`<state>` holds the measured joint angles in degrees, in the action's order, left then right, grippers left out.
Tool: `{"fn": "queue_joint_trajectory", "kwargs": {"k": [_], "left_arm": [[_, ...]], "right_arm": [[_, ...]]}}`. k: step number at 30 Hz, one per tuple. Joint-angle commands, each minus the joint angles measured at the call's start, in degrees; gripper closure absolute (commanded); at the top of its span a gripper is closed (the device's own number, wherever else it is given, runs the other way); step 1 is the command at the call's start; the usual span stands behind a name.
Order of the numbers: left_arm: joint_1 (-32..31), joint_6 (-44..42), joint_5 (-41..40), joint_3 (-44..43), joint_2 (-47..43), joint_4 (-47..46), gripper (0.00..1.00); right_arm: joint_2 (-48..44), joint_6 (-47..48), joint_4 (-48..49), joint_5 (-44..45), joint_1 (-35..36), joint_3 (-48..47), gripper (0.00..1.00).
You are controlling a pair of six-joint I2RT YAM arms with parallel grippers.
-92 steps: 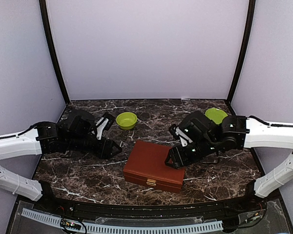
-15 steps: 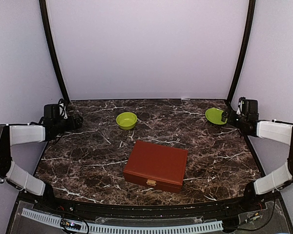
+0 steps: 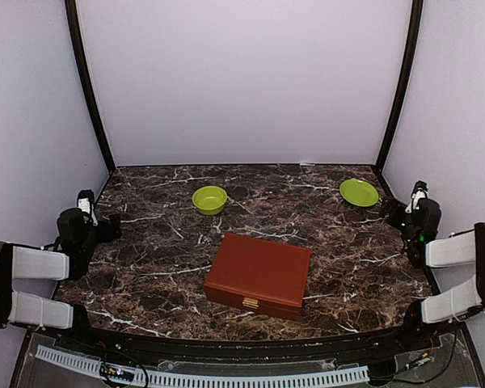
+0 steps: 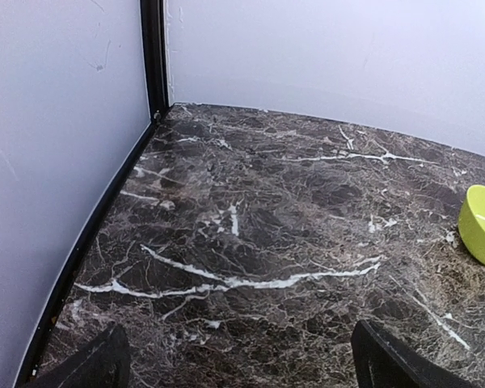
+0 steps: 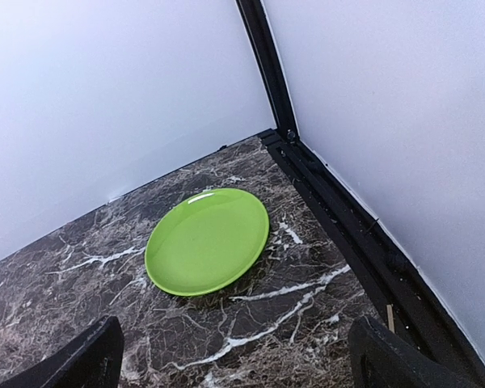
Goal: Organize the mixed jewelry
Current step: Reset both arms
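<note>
From above, the closed red-brown box (image 3: 259,273) sits near the middle of the marble tabletop (image 3: 145,267). A green bowl (image 3: 209,199) lies at its 11 o'clock and a green plate (image 3: 359,191) at its 1 o'clock. The left arm (image 3: 40,263) lies at the 9 o'clock edge and the right arm (image 3: 453,246) at 3 o'clock, both well apart from the box. Where the jewelry is, I cannot tell.

In the left wrist view, the left jaws stand wide apart, gripping nothing, with the bowl (image 4: 483,225) at 3 o'clock.

In the right wrist view, the right jaws stand equally wide and unloaded, the plate (image 5: 208,240) lying ahead of them.
</note>
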<state>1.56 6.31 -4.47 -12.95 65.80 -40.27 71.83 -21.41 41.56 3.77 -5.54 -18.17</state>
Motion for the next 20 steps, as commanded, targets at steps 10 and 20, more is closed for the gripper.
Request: {"fn": "queue_joint_trajectory", "kwargs": {"k": [10,20], "left_arm": [[0.20,-5.43,1.01,-4.51,13.76,-16.05,0.03],[0.20,-7.36,2.99,-3.95,14.10,-19.84,0.02]], "right_arm": [[7.70,0.70,22.17,-0.35,-0.44,3.81,0.02],[9.41,0.70,23.49,-0.35,-0.36,3.26,0.02]]}}
